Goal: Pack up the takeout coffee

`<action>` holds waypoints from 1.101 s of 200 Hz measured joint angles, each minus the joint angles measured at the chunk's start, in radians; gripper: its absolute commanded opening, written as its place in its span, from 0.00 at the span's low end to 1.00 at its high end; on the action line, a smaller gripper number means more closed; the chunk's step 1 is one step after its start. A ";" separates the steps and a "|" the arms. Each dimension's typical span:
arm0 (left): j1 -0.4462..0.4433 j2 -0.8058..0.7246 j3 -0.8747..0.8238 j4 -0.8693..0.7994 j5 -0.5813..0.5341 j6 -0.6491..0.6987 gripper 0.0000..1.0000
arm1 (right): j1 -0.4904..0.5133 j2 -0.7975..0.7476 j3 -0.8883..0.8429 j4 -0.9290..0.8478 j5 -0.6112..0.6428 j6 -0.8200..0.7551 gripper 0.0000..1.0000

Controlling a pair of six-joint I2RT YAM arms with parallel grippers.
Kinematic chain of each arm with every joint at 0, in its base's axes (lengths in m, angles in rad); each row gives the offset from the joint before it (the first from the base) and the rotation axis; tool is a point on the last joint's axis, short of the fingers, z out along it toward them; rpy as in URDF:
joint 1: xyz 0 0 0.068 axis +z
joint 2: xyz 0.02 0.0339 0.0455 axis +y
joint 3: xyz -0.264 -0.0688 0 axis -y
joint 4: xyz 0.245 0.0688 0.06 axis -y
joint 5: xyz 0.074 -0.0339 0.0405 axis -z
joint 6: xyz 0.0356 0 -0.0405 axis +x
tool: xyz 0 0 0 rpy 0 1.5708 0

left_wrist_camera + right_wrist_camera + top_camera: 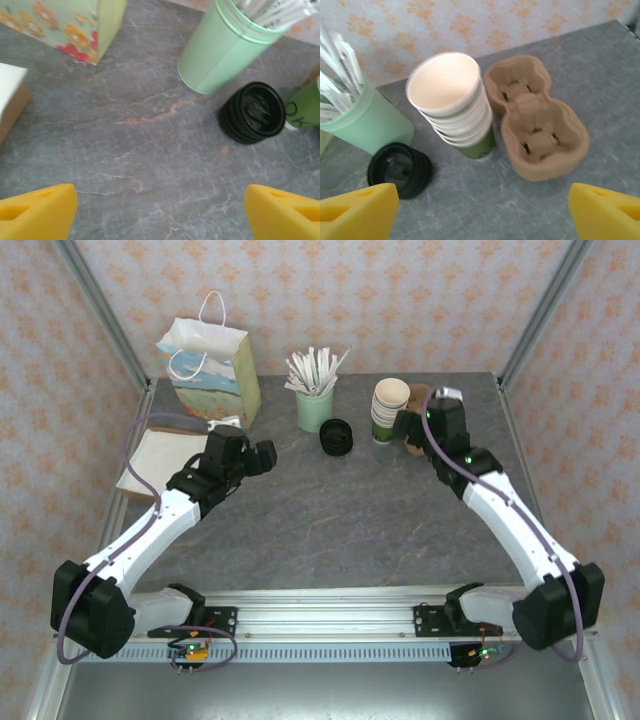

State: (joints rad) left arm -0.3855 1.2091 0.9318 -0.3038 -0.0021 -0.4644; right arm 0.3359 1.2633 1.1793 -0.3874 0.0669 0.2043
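Observation:
The takeout coffee is out of view. A stack of black lids point(336, 437) lies on the grey table, seen close in the left wrist view point(252, 112) and in the right wrist view point(400, 169). Lidless green cups with cream insides point(452, 102) stand stacked beside a brown pulp cup carrier point(537, 130). My left gripper point(160, 210) hangs open over bare table, short of the lids, its yellow fingertips point(37, 212) wide apart. My right gripper point(482, 210) is open just in front of the cup stack and the carrier, with nothing between its fingers.
A flowered paper bag point(215, 365) with white handles stands at the back left. A pale green mug of white sticks point(315, 405) is next to the lids. A flat cream and brown packet point(160, 460) lies at the left edge, under the left arm.

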 measured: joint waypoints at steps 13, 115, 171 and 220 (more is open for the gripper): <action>-0.023 0.016 0.023 -0.015 0.003 0.001 0.85 | -0.024 0.069 0.081 -0.024 -0.028 0.006 0.72; -0.087 0.058 0.065 -0.048 0.057 0.021 0.84 | -0.104 0.567 0.574 -0.235 -0.128 0.057 0.44; -0.117 0.080 0.126 -0.035 0.111 0.039 0.84 | -0.106 0.661 0.699 -0.303 -0.111 0.054 0.36; -0.129 0.083 0.134 -0.013 0.151 0.046 0.84 | -0.113 0.704 0.733 -0.341 -0.081 0.041 0.33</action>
State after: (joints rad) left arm -0.5144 1.2922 1.0660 -0.3172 0.1490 -0.4183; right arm 0.2234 1.9675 1.9121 -0.7284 -0.0139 0.2455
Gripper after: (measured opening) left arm 0.843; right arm 0.342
